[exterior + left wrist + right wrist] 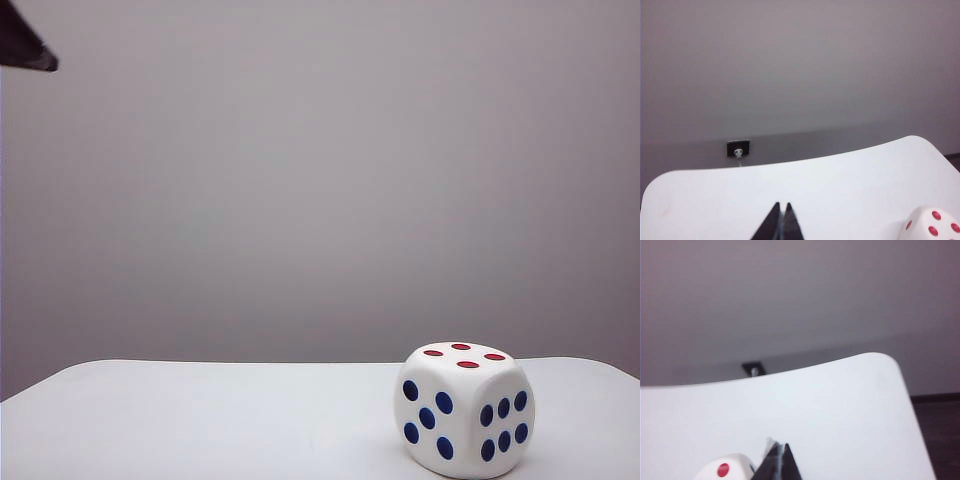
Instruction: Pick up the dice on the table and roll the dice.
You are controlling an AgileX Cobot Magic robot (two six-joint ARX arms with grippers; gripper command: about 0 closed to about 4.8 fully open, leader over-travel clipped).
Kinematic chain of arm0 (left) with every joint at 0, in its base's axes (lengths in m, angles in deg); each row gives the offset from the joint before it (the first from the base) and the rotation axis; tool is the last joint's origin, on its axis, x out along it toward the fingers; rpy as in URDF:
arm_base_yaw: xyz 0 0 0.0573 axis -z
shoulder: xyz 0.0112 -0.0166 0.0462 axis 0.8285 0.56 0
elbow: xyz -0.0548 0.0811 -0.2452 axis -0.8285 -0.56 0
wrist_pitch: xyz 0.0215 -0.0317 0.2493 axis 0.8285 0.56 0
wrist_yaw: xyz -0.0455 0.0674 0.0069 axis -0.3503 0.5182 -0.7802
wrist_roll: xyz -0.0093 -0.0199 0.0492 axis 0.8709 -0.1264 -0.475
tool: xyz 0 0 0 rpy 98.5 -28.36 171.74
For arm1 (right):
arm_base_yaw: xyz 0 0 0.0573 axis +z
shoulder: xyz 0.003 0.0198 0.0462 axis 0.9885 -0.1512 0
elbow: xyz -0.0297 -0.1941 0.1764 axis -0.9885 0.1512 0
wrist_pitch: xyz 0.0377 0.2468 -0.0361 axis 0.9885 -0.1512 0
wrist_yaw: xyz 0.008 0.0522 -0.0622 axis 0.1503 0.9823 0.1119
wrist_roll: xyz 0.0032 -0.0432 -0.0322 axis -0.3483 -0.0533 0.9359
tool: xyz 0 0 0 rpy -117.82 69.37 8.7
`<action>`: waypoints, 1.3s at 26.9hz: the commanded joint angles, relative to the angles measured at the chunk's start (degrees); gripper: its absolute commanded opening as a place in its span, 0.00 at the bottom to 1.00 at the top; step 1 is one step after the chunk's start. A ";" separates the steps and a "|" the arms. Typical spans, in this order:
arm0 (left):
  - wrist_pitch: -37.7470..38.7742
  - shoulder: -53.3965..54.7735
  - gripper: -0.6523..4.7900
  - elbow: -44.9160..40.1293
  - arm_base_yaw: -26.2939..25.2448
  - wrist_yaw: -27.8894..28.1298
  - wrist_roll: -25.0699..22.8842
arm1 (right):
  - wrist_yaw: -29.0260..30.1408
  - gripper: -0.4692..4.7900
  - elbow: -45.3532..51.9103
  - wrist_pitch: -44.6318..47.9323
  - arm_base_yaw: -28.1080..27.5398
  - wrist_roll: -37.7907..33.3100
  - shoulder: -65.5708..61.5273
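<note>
White die point(464, 410) sitting on the white table point(200, 420), right of centre and close to the near edge in the exterior view. Red four-pip face up; five blue pips on the face turned left, six blue pips on the face turned right. Nothing touching it.

Left gripper point(781, 206): seen from the left wrist camera as two dark fingertips pressed together, no gap, nothing between them. Pointed out over bare tabletop point(840, 190). Die point(932, 225) off to one side, only a corner with red pips in frame, apart from the tips.

Right gripper point(780, 446): same story, dark tips closed together and empty. Die point(727, 469) well away from the tips, a rounded corner with one red pip showing; no contact, a wide gap. Table point(840, 410) with a rounded corner beyond, dark floor past its edge.

Small dark wall plate point(738, 148) with a pale fitting low on the grey wall behind the table, also visible in the right wrist view point(753, 368).

Dark shape point(25, 45) at the upper left corner of the exterior view, well above the table; the tip of the left gripper.
</note>
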 commanded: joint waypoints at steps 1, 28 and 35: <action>5.64 4.57 0.11 4.87 0.02 -2.03 -3.82 | 8.39 0.09 -7.04 -1.18 -0.02 4.87 -11.02; 14.99 18.86 0.11 8.83 13.62 -11.43 -7.52 | 36.06 0.97 -40.85 -23.63 -0.11 25.27 -71.01; 14.82 19.78 0.11 8.81 13.62 -14.51 -9.18 | 34.95 0.59 -40.81 -23.80 -0.07 25.24 -73.18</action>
